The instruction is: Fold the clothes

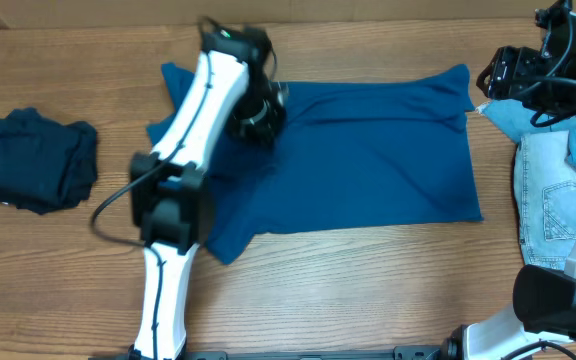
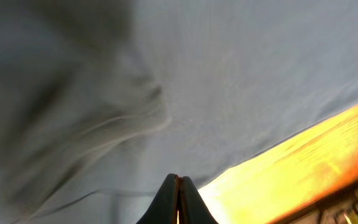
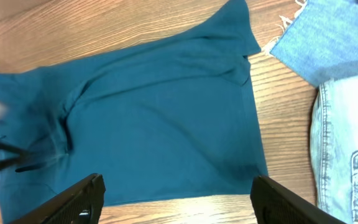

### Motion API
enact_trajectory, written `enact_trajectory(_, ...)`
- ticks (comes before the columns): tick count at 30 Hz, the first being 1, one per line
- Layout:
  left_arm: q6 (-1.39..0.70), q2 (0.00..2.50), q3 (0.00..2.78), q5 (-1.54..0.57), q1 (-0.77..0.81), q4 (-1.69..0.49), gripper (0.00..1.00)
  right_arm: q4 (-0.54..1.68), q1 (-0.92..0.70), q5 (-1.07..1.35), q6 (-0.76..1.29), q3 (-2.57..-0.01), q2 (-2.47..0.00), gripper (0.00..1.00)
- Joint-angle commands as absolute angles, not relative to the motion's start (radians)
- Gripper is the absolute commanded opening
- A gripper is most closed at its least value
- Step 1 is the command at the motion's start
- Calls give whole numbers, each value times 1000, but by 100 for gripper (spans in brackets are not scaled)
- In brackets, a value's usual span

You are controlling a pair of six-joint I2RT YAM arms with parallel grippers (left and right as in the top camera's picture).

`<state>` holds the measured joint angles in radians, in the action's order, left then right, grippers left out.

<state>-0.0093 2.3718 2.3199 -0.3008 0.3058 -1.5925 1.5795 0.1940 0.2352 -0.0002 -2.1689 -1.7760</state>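
Note:
A teal-blue shirt point(image 1: 368, 150) lies spread flat on the wooden table, with its left part rumpled. My left gripper point(image 1: 258, 112) hovers over that rumpled left part. In the left wrist view its jaws point(image 2: 179, 180) are pressed shut just above the cloth point(image 2: 229, 74), and I see no fabric between the tips. My right gripper point(image 1: 513, 75) is raised at the back right. Its jaws point(image 3: 176, 186) are wide open and empty, looking down on the shirt point(image 3: 160, 112).
A folded dark navy garment point(image 1: 33, 160) lies at the far left. Light denim jeans point(image 1: 558, 200) and a pale blue cloth point(image 1: 513, 120) lie at the right edge; both show in the right wrist view, the jeans point(image 3: 347, 143) and the cloth point(image 3: 328, 37).

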Motion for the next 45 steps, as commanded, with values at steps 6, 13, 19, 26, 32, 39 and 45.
enact_trajectory(6, -163, 1805, 2429, 130, 288, -1585, 12, 1596, 192, 228, -105, -2167, -1670, 79)
enact_trajectory(13, -222, 1702, 2416, 202, 288, -1660, 19, 1536, 194, 122, 90, -2167, -1586, 85)
enact_trajectory(19, -323, 1689, 2251, 218, 289, -1690, 8, 1682, 235, 53, 128, -2167, -1623, 86)
enact_trajectory(26, -405, 1359, 2069, 361, 288, -1690, 27, 1694, 253, 57, 164, -2167, -1514, 91)
enact_trajectory(32, -549, 1157, 1539, 273, 268, -1516, 52, 1692, 253, 83, 215, -2130, -1533, 100)
enact_trajectory(39, -513, 1235, 1047, -96, 268, -1160, 55, 1514, 257, 130, 218, -1706, -1567, 100)
enact_trajectory(45, -481, 1315, 914, -210, 284, -1120, 57, 1285, 297, 230, 233, -1304, -1567, 100)
